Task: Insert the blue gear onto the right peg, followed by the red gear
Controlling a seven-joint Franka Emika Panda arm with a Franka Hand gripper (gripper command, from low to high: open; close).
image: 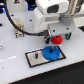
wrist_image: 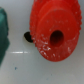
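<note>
The blue gear (image: 51, 52) lies flat on the right part of the black-framed grey plate (image: 33, 61). The right peg shows at the gear's centre. A thin short pin (image: 36, 56) stands on the plate's left part. The red gear (image: 57, 40) rests on the table behind the blue one, between my gripper's fingers. In the wrist view the red gear (wrist_image: 50, 22) fills most of the picture, its centre hole facing the camera. A teal-blue edge (wrist_image: 2, 30) shows at the side. That is one of my fingers.
A small white and metal fixture (image: 18, 28) stands at the exterior view's left, and a black cable (image: 31, 32) runs past it toward the arm. The white table (image: 15, 70) ends at a dark edge at the view's bottom right.
</note>
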